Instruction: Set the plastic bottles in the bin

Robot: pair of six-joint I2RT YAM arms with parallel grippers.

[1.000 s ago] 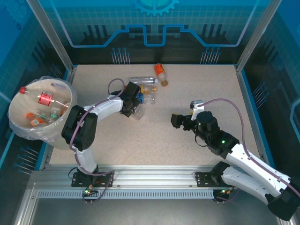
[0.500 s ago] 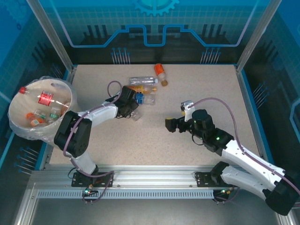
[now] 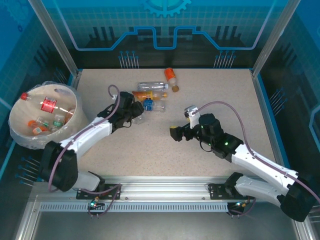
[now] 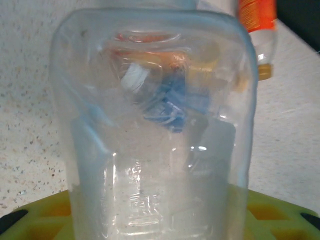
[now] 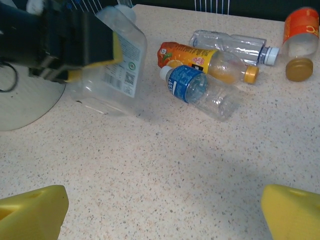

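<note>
My left gripper (image 3: 132, 113) is shut on a clear plastic bottle (image 3: 138, 119) with a white label, held just left of the bottle cluster. In the left wrist view that bottle (image 4: 155, 125) stands between the yellow pads (image 4: 282, 216). Lying on the table are a clear bottle (image 3: 152, 86), an orange-labelled bottle (image 3: 146, 94), a blue-labelled bottle (image 3: 154, 104) and an orange bottle (image 3: 171, 75) with a gold cap (image 3: 175, 88) beside it. My right gripper (image 3: 175, 133) is open and empty over bare table, right of the cluster. The bin (image 3: 22, 112) at far left holds several bottles.
A raised blue frame (image 3: 260, 95) borders the speckled table on the right and back. The bin stands at the table's left edge. In the right wrist view, bare tabletop (image 5: 165, 165) stretches between my yellow fingertips (image 5: 31, 212) and the bottles.
The left jaws have closed on the clear bottle and the arm has lifted it. The right arm has reached left, closer to the bottles, still open.
</note>
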